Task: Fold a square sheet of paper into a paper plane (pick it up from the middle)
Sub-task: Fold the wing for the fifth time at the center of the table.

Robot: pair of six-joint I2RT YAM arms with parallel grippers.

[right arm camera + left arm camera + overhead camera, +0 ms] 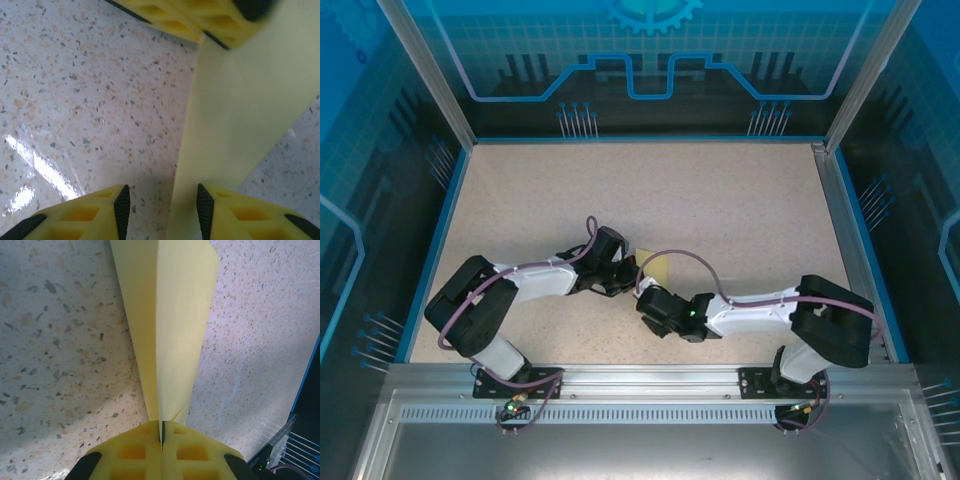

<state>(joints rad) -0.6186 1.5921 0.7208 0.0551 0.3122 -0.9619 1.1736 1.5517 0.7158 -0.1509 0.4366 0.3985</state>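
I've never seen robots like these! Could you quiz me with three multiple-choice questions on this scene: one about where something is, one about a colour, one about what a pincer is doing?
1. Where on the table is the folded paper?
A) near its middle B) far back corner C) right edge
2. What colour is it?
A) white B) blue C) yellow
3. How is the left pincer?
A) wide open B) shut on the paper C) shut on nothing

Answers: 1 A, the top view shows it mid-table; 2 C, it looks plain yellow in every view; 3 B, its fingers meet with the paper's narrow end clamped between them.
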